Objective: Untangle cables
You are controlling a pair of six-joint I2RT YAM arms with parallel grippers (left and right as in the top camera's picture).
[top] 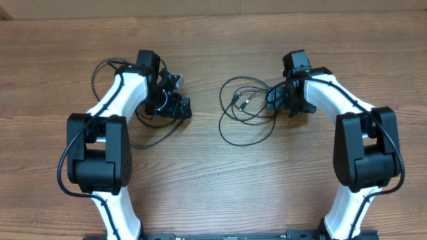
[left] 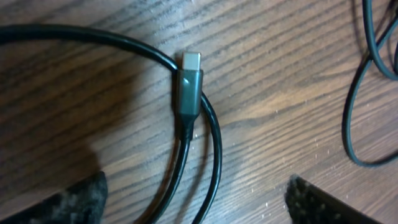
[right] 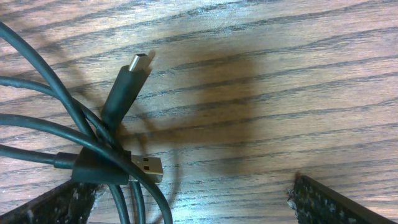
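Note:
Three thin black cables lie on the wooden table. One cable [top: 152,137] loops around and under my left gripper [top: 177,94]. In the left wrist view its grey plug [left: 189,87] with a silver tip lies flat, and two strands of its cord [left: 214,155] run between my open fingers [left: 68,199], held by nothing. The other two cables are a loose tangle of loops at mid-table, just left of my right gripper [top: 273,100]. In the right wrist view a small plug [right: 127,81] and a flat USB plug [right: 146,168] cross over several strands beside the left finger [right: 50,205]. That gripper [right: 193,208] is open and holds nothing.
The wood-grain table [top: 213,173] stretches toward the front between the two arm bases. A strand of the mid-table cables [left: 357,106] shows at the right edge of the left wrist view. The thicker arm wires [top: 67,157] hang beside each arm.

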